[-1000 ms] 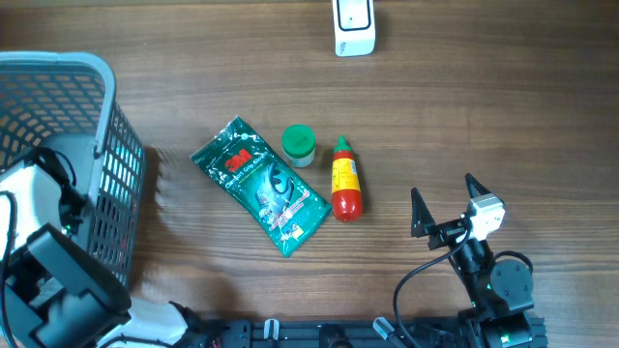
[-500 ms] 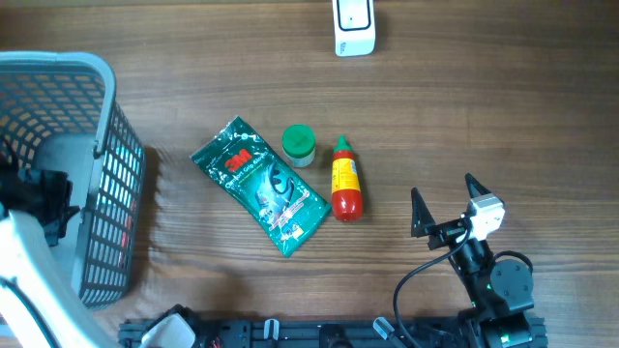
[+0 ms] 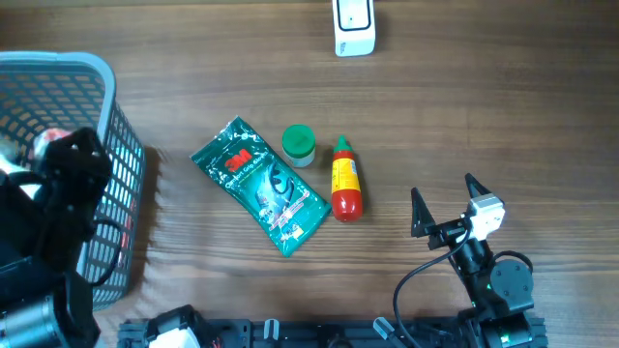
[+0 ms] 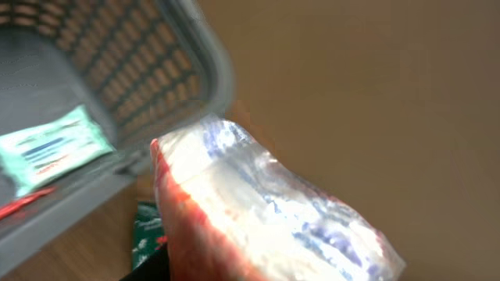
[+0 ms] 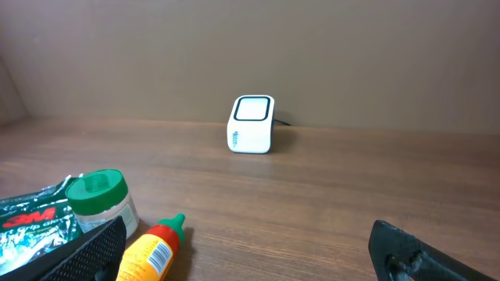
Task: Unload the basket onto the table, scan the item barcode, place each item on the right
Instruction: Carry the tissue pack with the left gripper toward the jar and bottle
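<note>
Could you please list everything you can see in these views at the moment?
basket: 1, grey, far left
flat packet: 1, mint green, inside the basket
clear packet: 1, clear with a red edge, held up over the basket
3M packet: 1, green, centre
jar: 1, green lid, right of the 3M packet
sauce bottle: 1, red with a yellow label, right of the jar
barcode scanner: 1, white, far edge
left end effector: 1, black, over the basket, gripping the clear packet
right end effector: 1, black, near right, open and empty
</note>
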